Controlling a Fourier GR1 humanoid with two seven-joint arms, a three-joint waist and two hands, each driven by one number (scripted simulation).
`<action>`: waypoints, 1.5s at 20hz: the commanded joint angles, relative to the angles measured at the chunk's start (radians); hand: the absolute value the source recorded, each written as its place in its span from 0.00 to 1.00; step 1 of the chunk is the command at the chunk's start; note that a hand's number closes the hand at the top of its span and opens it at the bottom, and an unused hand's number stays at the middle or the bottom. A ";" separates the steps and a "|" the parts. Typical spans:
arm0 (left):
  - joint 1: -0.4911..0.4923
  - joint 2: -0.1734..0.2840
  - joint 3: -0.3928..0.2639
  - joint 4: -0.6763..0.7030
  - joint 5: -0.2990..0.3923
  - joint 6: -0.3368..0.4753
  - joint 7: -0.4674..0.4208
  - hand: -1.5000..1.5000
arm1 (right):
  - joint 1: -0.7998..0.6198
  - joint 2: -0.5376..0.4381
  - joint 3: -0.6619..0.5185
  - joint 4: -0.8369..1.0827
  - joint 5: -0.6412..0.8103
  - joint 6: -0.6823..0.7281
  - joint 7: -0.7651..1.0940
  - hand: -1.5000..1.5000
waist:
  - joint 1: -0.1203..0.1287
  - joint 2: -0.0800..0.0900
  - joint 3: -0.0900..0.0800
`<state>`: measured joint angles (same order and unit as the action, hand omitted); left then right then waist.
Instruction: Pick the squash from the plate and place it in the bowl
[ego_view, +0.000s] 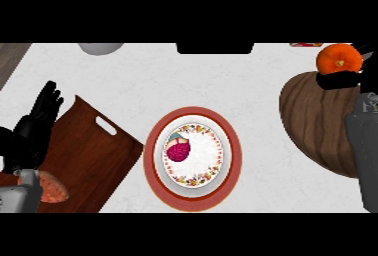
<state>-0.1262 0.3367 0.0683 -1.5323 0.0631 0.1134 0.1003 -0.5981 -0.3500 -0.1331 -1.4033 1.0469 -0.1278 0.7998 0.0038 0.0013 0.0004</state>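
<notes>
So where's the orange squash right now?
In the head view the squash is at the upper right, held in the right hand above the wooden bowl, well away from the plate.

You have the round red-rimmed plate at the counter's middle, with the brown wooden cutting board just to its left. The dark wooden bowl sits to the plate's right, and the round orange squash is above its far rim.
</notes>
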 joint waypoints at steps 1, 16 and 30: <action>-0.046 -0.035 -0.009 0.038 -0.029 0.024 0.003 0.50 | 0.026 -0.062 -0.092 0.121 -0.079 -0.079 -0.160 1.00 | -0.002 0.001 0.000; -0.033 -0.029 0.012 -0.024 -0.040 0.010 0.056 0.50 | 0.093 -0.068 -0.255 0.324 -0.337 0.014 -0.368 0.00 | -0.008 -0.003 0.000; -0.003 0.011 0.067 -0.034 -0.003 -0.035 0.061 0.50 | 0.359 -0.009 -0.676 -0.010 -0.880 0.011 -0.600 0.00 | -0.026 -0.008 0.000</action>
<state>-0.1264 0.3146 0.1048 -1.5418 0.0367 0.1042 0.1303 -0.3799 -0.3691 -0.7216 -1.3257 0.2861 -0.1785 0.2397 -0.0242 -0.0068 0.0001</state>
